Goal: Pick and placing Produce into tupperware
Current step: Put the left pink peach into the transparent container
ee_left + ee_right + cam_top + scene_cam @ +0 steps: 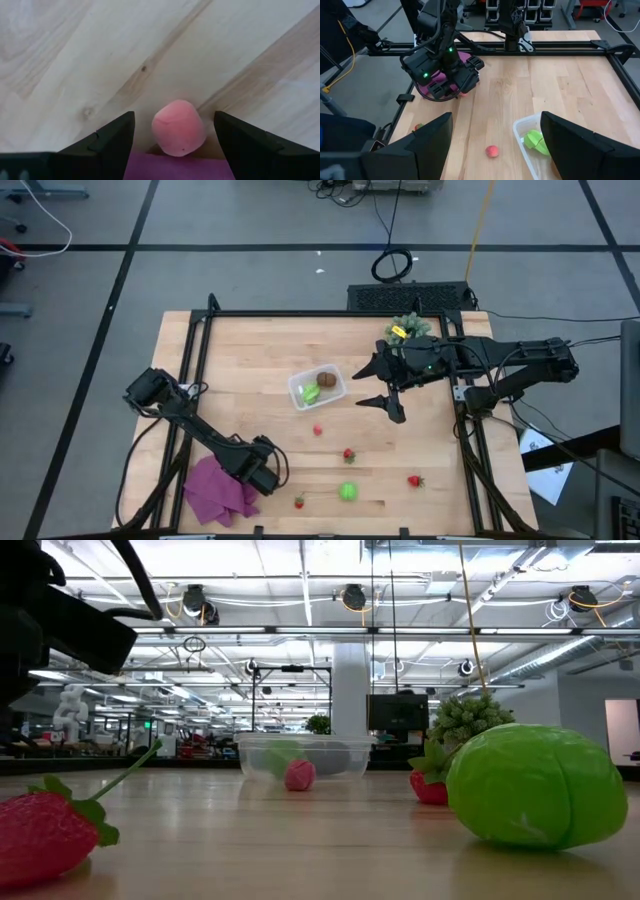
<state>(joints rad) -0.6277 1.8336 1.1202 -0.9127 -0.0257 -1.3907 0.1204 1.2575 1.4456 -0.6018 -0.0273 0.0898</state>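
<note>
Left gripper (175,137): fingers spread around pink piece (178,127), at cloth (220,492) edge; right gripper (385,385): fingers spread, empty, beside tupperware (300,392) holding green piece (311,393) and brown oval (327,379).

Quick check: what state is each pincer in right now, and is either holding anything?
Left pincer: open, straddling a pink produce piece, not gripping it.
Right pincer: open, empty, beside the tupperware.

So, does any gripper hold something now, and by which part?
Nothing is held. The left gripper is open, with a pink piece lying on the table between its fingers, not pinched. The right gripper is open and empty beside the container.
</note>
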